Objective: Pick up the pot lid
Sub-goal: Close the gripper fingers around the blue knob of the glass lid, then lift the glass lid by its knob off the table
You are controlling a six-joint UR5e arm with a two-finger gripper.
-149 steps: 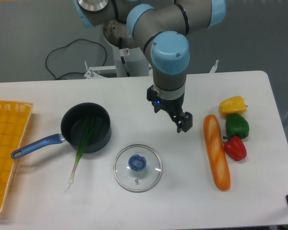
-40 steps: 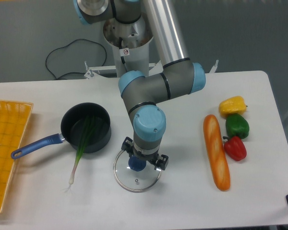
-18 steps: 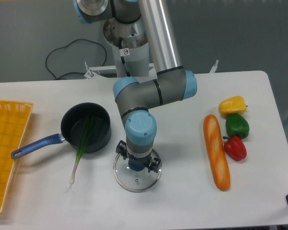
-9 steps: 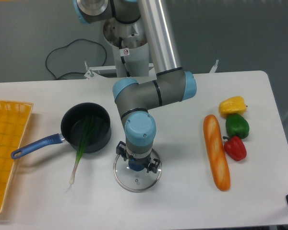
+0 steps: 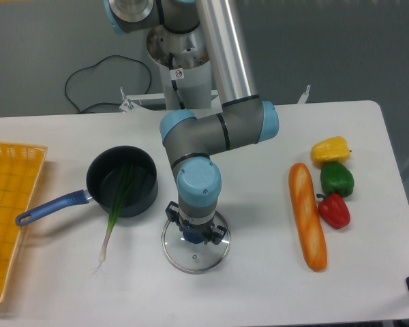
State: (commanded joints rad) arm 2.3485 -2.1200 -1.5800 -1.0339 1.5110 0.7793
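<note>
Slippage at the knob is judged the chief hazard, the cause being its rounded form: pads closing high on the curve, or off its middle, could ride up and let the lid drop. The lid lies flat on the table, knob upward, between the pot and the bread, well apart from the latter. Uneven contact, with one finger meeting the knob ahead of its fellow, could push the lid sideways toward the pot or tip its rim. Fingers set too low might bear on the glass and scrape or load it. A lift begun ahead of a firm hold would probably leave the lid behind or raise it askew. As to the hand, the gripper is down over the knob, its fingers placed to either side and parted at least by the knob's width. Whether the pads press on it cannot be determined, as the gripper's own body hides part of the knob; a secured grip is therefore not certified. The lid shows no visible lift, and closure should be confirmed prior to raising.
</note>
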